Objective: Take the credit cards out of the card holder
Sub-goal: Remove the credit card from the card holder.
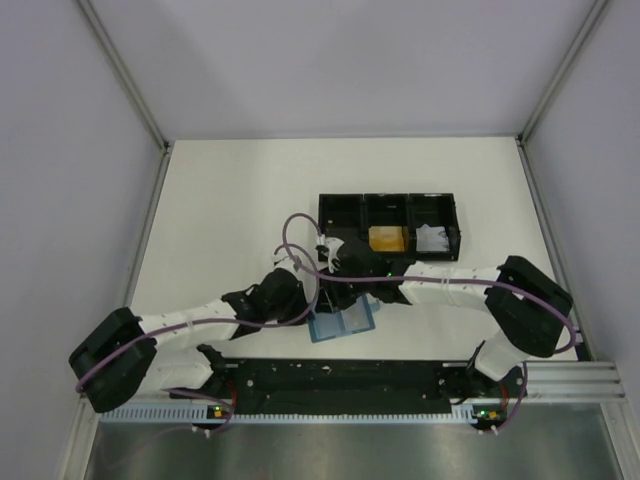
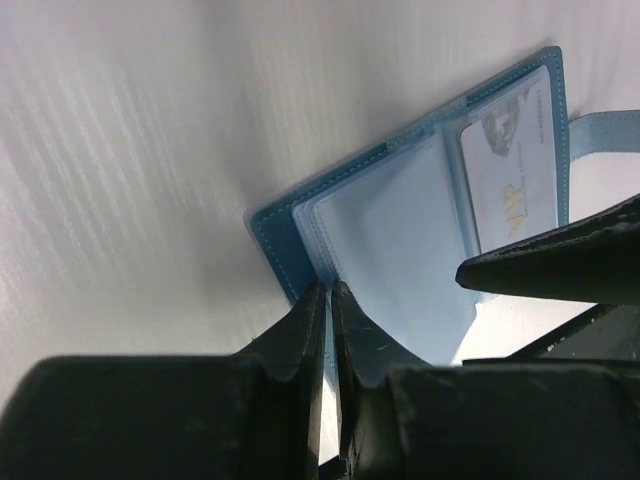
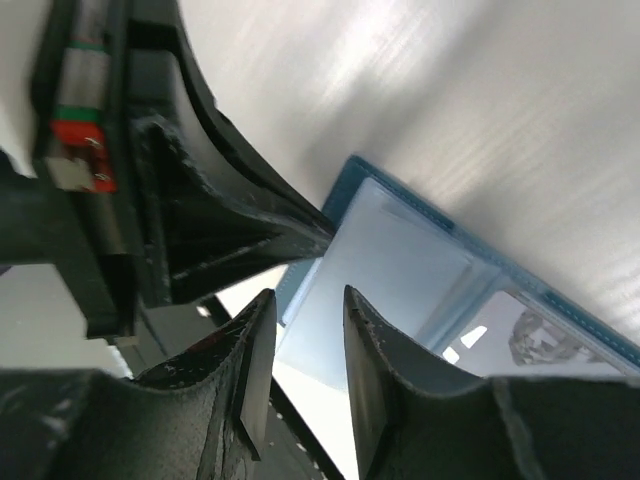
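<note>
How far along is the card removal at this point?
Done: an orange-gold card lies in the black tray's middle compartment. In hand: the left gripper pinches the open card holder's edge, and the right gripper sits over its inner leaf, jaws apart. Left: a pale card marked VIP is in a slot, not yet pulled.

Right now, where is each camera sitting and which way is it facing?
Top external: above and behind the bases, looking down at the table, black tray and card holder; both arms show.
Left wrist: on the left arm, looking along the left gripper, shut on the card holder's edge.
Right wrist: on the right arm, looking past the right gripper, fingers parted, at the card holder.
Shared: both wrist views show the card holder and the other arm's finger.
</note>
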Available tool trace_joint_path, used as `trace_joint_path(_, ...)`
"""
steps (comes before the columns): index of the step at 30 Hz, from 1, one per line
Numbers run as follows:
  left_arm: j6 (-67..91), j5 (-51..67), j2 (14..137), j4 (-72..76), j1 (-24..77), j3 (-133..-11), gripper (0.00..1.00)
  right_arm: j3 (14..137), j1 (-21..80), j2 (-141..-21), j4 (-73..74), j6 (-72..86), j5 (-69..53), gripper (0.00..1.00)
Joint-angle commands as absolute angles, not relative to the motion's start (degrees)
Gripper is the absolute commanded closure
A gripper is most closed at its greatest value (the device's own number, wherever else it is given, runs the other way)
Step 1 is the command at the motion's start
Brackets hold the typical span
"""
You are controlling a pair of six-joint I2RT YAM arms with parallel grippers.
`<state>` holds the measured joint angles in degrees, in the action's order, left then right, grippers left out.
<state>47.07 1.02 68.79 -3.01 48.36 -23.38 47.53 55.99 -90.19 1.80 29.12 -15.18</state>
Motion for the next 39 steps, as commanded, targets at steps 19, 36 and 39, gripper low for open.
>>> trace_joint_path(19, 54.66, 2.71, 48.23, 4.28, 48.78, -19.51, 0.58, 39.74, 47.91, -80.08, 0.44, 29.0, -16.34, 0.67)
trace_joint_path(36, 60.47, 8.7, 75.84, 21.88, 52.21, -24.87, 0.57, 30.23, 41.92, -79.01, -8.17, 31.73, -18.81, 0.77)
trace_joint_path(39, 60.29, 8.18, 77.78, 21.97, 52.21, -24.7, 0.57, 29.97, 41.75, -79.63, -8.35, 31.73, -18.55, 0.8)
